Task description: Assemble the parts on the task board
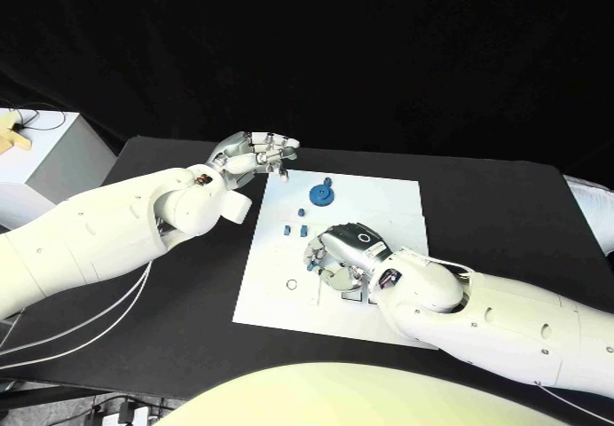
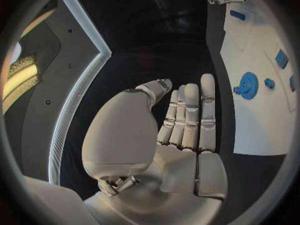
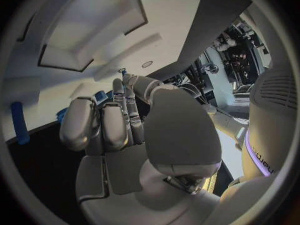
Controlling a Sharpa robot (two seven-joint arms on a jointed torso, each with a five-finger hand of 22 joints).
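Some lettering seems partly legible on the robot's white body here.

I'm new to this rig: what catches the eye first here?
The white rectangular task board lies mid-table, a blue toothed gear near its far edge. The right robot hand is low over the board's near half; the left robot hand hovers off its far left corner, holding nothing.

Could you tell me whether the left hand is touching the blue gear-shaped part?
Apart: the head view shows bare board between the left hand and the blue gear-shaped part.
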